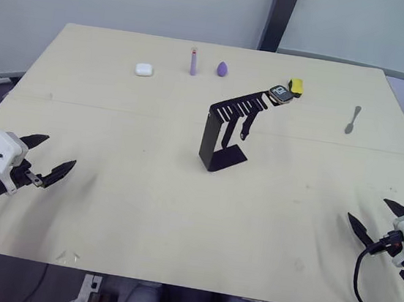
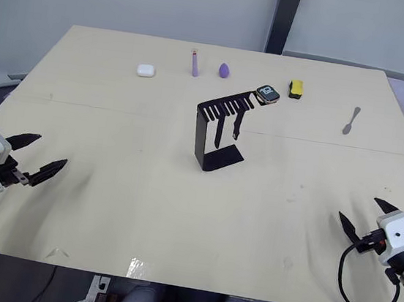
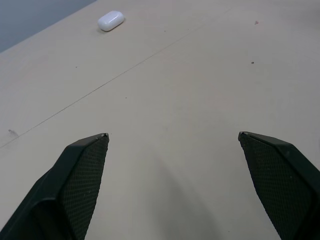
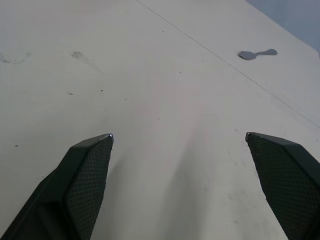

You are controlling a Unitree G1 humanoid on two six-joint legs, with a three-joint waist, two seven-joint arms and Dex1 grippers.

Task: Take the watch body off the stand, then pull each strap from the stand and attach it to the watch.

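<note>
Nothing of the task had yet been done: the watch body point(image 1: 280, 94) sat at the far end of the long top arm of the stand point(image 1: 221, 135), which stood near the middle of the table point(image 1: 109, 184), and the two straps point(image 1: 239, 127) hung side by side from the comb slots of that arm, over the flat foot. The left gripper point(image 1: 55, 157) hovered near the table's near left corner with its fingers spread wide and empty, and the right gripper point(image 1: 373, 215) hovered near the near right corner, likewise wide and empty; both were well apart from the stand. The step in hand seemed to be the first reach, and the next move would call for one arm, probably the right, to travel far and inward to the watch body and close on its rim without knocking the light stand over. A small yellow-and-black block point(image 1: 296, 86) lay just beyond the watch body and could crowd the fingers there. Further off along the far edge lay a white earbud case point(image 1: 144, 69), a purple stick point(image 1: 193, 61) and a purple drop-shaped piece point(image 1: 222, 69), with a grey spoon point(image 1: 352, 120) to the right; none of these barred the way.
</note>
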